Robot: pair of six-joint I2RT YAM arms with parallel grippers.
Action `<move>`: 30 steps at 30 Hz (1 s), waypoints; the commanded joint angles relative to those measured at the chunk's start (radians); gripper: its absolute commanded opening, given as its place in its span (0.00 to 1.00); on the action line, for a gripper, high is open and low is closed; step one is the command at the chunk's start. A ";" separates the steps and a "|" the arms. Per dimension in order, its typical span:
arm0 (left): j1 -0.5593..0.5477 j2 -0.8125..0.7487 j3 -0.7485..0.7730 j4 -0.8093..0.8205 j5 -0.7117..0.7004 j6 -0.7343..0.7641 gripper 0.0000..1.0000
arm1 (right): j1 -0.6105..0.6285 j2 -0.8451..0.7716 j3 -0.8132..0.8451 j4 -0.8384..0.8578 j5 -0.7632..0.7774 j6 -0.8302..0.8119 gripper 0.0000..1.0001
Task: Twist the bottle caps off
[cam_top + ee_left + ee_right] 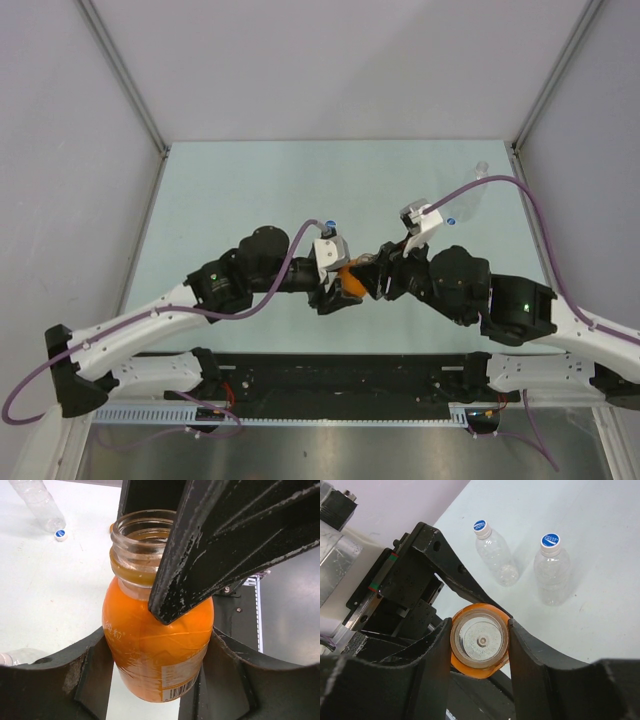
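The left end effector (157,647) is letting go of the uncapped orange bottle (140,625), while the right end effector (480,630) grips its neck and is taking it over.

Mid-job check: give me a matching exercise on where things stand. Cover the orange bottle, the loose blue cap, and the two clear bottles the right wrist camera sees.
Things:
1. orange bottle
2. loose blue cap
3. two clear bottles

States:
A. standing on the table, blue caps on
B. mouth open, no cap, body between the left gripper fingers
C. on the table, on no bottle

Pairs: 1-B, 2-C, 3-A
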 commanded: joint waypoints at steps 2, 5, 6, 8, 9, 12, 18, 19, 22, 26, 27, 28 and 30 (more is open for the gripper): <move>-0.001 -0.057 0.022 0.006 -0.072 0.024 0.89 | -0.006 -0.033 0.062 -0.037 0.093 0.003 0.00; -0.001 -0.074 0.016 0.003 -0.095 0.026 1.00 | -0.006 -0.034 0.077 -0.052 0.113 0.000 0.00; -0.001 -0.077 0.014 0.001 -0.100 0.026 1.00 | -0.006 -0.036 0.079 -0.054 0.119 -0.002 0.00; -0.001 -0.083 0.008 0.003 -0.107 0.026 1.00 | -0.006 -0.042 0.082 -0.054 0.128 0.000 0.00; -0.001 -0.087 0.007 0.001 -0.109 0.026 1.00 | -0.006 -0.045 0.083 -0.057 0.148 0.003 0.00; -0.001 -0.098 0.002 -0.013 -0.135 0.026 1.00 | -0.004 -0.067 0.088 -0.081 0.269 0.024 0.00; 0.000 -0.193 -0.059 -0.026 -0.175 0.012 1.00 | -0.112 -0.117 0.097 -0.241 0.611 0.093 0.00; 0.000 -0.212 -0.074 -0.020 -0.175 0.000 1.00 | -0.165 -0.120 0.096 -0.242 0.612 0.086 0.00; -0.001 -0.265 -0.091 -0.017 -0.166 -0.014 1.00 | -0.413 -0.127 0.083 -0.258 0.558 0.071 0.00; -0.001 -0.314 -0.117 -0.008 -0.146 -0.031 1.00 | -0.810 -0.108 0.013 -0.189 0.281 0.023 0.00; -0.001 -0.321 -0.124 -0.004 -0.141 -0.040 1.00 | -0.898 -0.091 -0.028 -0.166 0.218 0.023 0.00; -0.001 -0.337 -0.140 0.010 -0.129 -0.043 1.00 | -1.081 -0.088 -0.056 -0.142 0.152 0.035 0.00; -0.003 -0.350 -0.153 0.029 -0.120 -0.057 1.00 | -1.232 -0.071 -0.119 -0.060 -0.012 0.049 0.00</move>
